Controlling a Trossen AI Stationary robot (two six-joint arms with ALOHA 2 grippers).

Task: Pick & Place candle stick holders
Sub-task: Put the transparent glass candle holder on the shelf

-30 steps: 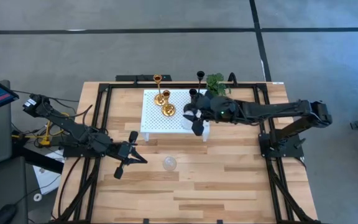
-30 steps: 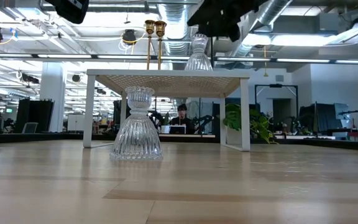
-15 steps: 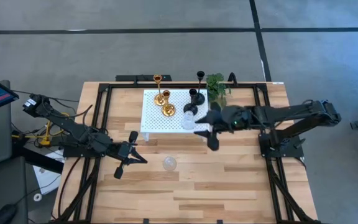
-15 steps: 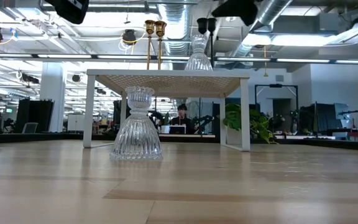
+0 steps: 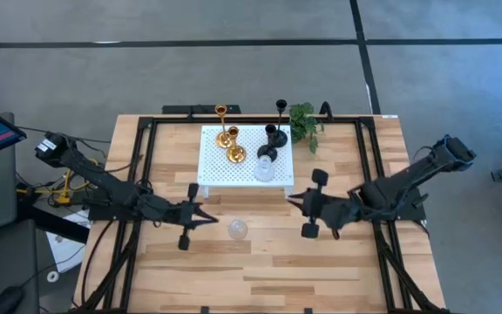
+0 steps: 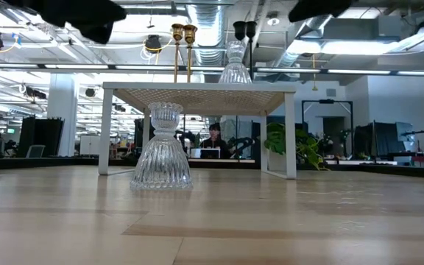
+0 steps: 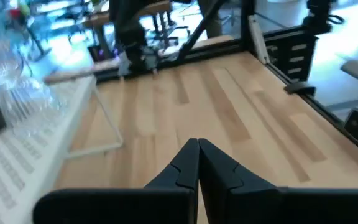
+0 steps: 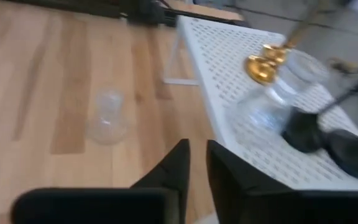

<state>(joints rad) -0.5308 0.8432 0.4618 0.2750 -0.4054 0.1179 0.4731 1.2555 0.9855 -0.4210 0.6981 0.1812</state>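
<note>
A white perforated stand (image 5: pixel 220 174) bears two gold candle stick holders (image 5: pixel 222 131) (image 5: pixel 234 153), two black ones (image 5: pixel 275 136) (image 5: pixel 267 153) and one clear glass one (image 5: pixel 264 169), each on its round base. A second clear glass holder (image 5: pixel 237 229) stands upright on the table in front of the stand; it also shows in the low view (image 6: pixel 162 147) and the right wrist view (image 8: pixel 107 118). My left gripper (image 5: pixel 211 217) is shut and empty, left of this holder (image 7: pixel 197 146). My right gripper (image 5: pixel 291 203) is to its right, open by a narrow gap and empty (image 8: pixel 196 149).
A small green plant (image 5: pixel 303 118) stands at the stand's far right corner. Black frame rails run along the table's left, right and far sides. Bare wood lies along the near half of the table. A person sits in the room far behind the table (image 6: pixel 213 140).
My right gripper has drawn back from above the stand, by the black holders, toward the table's near and right side, empty; both black holders stand on the stand. My left gripper has gone a little to the right, toward the glass holder on the table.
</note>
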